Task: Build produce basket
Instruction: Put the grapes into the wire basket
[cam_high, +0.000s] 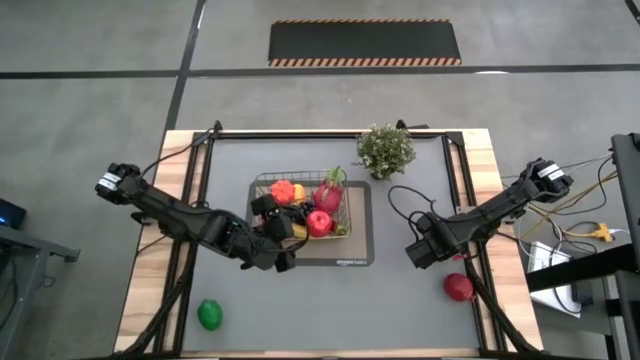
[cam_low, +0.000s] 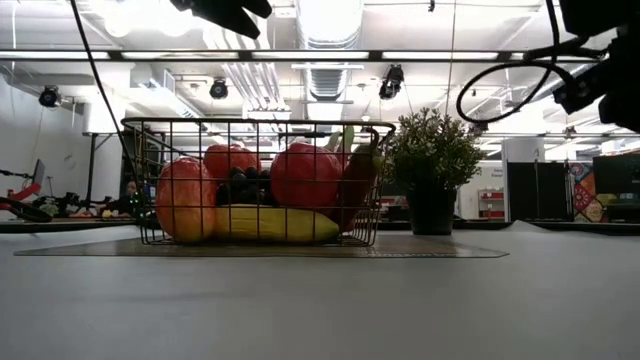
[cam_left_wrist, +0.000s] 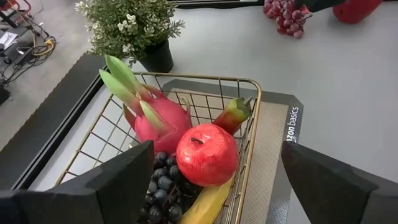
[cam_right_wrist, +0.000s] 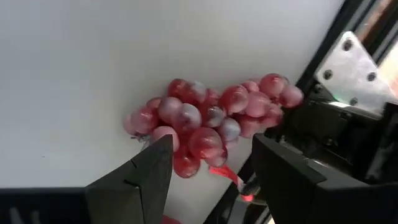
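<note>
The basket (cam_high: 262, 186) sat on a dark mat (cam_high: 360, 225) in the middle of the table (cam_high: 300, 310), and it was already quite full. Inside I could see a pink dragon fruit (cam_left_wrist: 158, 121), a red apple (cam_left_wrist: 207, 154), a banana (cam_left_wrist: 205, 202), dark grapes (cam_left_wrist: 161, 186) and a pepper (cam_left_wrist: 233, 114). So I think most of the job was done. A green lime (cam_high: 210, 314) lay alone near the front left edge, and a red apple (cam_high: 458, 287) sat by the right frame rail. A bunch of red grapes (cam_right_wrist: 208, 124) lay on the table just ahead of the right claw (cam_right_wrist: 211, 168), whose fingers stood partly apart with nothing between them. The left claw (cam_left_wrist: 211, 186) hung over the front of the basket, fingers wide and holding nothing. Those three fruits were left, I guessed. The table had lots of bare room in front, but the grapes lay close to the metal rail, and a potted plant (cam_high: 386, 150) stood just behind the basket.
</note>
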